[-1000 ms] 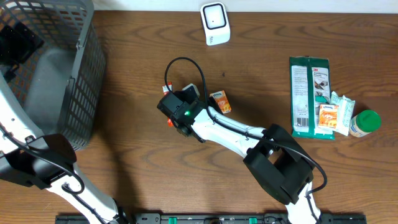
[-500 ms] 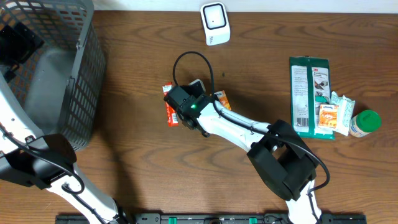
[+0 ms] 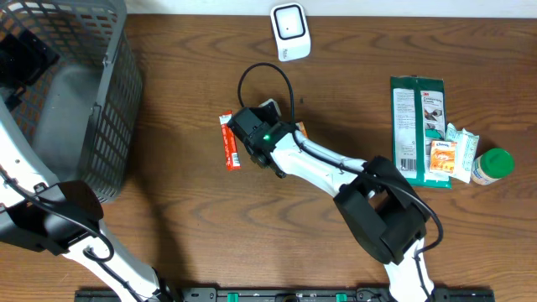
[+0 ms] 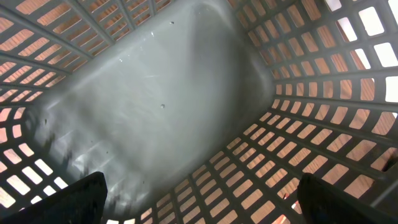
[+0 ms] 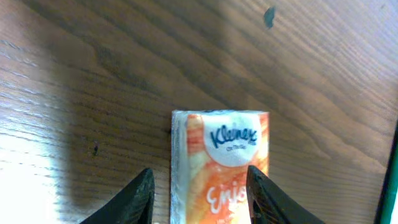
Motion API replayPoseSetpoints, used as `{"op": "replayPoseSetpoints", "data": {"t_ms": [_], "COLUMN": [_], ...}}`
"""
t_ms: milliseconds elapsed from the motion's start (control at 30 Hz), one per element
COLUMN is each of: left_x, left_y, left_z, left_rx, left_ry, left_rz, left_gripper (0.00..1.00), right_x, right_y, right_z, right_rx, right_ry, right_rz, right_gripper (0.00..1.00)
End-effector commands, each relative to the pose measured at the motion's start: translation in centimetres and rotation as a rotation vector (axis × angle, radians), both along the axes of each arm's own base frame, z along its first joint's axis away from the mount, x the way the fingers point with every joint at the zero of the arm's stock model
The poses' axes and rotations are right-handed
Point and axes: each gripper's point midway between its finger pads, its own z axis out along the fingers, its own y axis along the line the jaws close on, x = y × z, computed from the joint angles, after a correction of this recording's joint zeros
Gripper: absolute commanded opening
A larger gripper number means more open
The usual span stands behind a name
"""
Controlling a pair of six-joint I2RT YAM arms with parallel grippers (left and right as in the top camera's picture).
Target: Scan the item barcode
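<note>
the task is at an early stage. nothing has reached the scanner, and the lift, the carry and the scan itself are all left to do.

the wire basket point(image 3: 109, 101) fills the far left corner of the table point(image 3: 185, 235). the left gripper point(image 4: 203, 180) hangs inside it with its fingers spread wide and nothing between them.

the right arm reaches across to the middle of the table. a green wipes pack point(image 3: 417, 126) and a few smaller goods lie untouched near the right edge. the white barcode scanner point(image 3: 289, 32) stands at the middle of the far edge, well apart from the arm.

the item in hand is a small orange kleenex tissue pack point(image 5: 221, 155), flat on the wood near the table's centre. the right gripper point(image 5: 199, 177) sits astride it with its jaws half spread, one to each side. a strip of wood shows between one finger and the pack. the wrist view is too blurred to tell whether the other finger is touching it, so i judge that it is not yet pinched.

compared with a second ago, the right gripper has moved off the red packet point(image 3: 230, 143), which now lies uncovered just to its left. it has shifted towards the far edge and over the tissue pack, and its jaws have narrowed. the left arm has not changed.
</note>
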Motion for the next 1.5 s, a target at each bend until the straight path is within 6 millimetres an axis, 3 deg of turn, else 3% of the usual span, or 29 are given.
{"op": "replayPoseSetpoints", "data": {"t_ms": [0, 167, 300, 333, 467, 567, 600, 800, 1033, 1100, 1333, 1467], "left_x": [-0.3, -0.3, -0.3, -0.3, -0.3, -0.3, -0.3, -0.3, -0.3, -0.3, -0.3, -0.3], "left_y": [-0.1, -0.1, -0.1, -0.1, -0.1, -0.1, -0.1, -0.1, -0.1, -0.1, -0.1, -0.1], "left_z": [1.4, 1.4, 1.4, 1.4, 1.4, 1.4, 1.4, 1.4, 1.4, 1.4, 1.4, 1.4], "left_rx": [0.019, 0.019, 0.019, 0.019, 0.019, 0.019, 0.019, 0.019, 0.019, 0.019, 0.019, 0.019], "left_ry": [-0.030, -0.029, -0.029, -0.030, -0.030, -0.030, -0.030, -0.030, -0.029, -0.029, -0.030, -0.030], "left_rz": [0.002, 0.002, 0.002, 0.002, 0.002, 0.002, 0.002, 0.002, 0.002, 0.002, 0.002, 0.002], "left_gripper": [0.98, 0.98, 0.98, 0.98, 0.98, 0.98, 0.98, 0.98, 0.98, 0.98, 0.98, 0.98], "right_x": [0.4, 0.1, -0.2, -0.2, -0.2, 0.1, 0.3, -1.4, -1.1, -0.7, 5.1, 8.4], "right_y": [-0.4, -0.5, -0.4, -0.2, 1.0, 1.8, 2.2, 4.7, 3.1, 3.3, 2.1, 0.6], "right_z": [-1.0, -2.3, -2.7, -2.7, -0.8, 2.3, 4.8, 13.3, 19.3, 22.7, 30.1, 33.0], "right_rx": [-0.037, -0.053, -0.047, -0.039, 0.069, 0.199, 0.305, 0.830, 1.169, 1.310, 1.526, 1.614], "right_ry": [0.005, 0.030, 0.049, 0.051, 0.075, 0.077, 0.082, 0.256, 0.352, 0.370, 0.126, -0.044], "right_rz": [0.000, 0.002, 0.006, 0.008, 0.021, 0.028, 0.037, 0.173, 0.184, 0.261, 0.243, 0.156], "right_gripper": [0.40, 0.31, 0.04, 0.01, 0.01, 0.01, 0.01, 0.01, 0.01, 0.01, 0.01, 0.01]}}
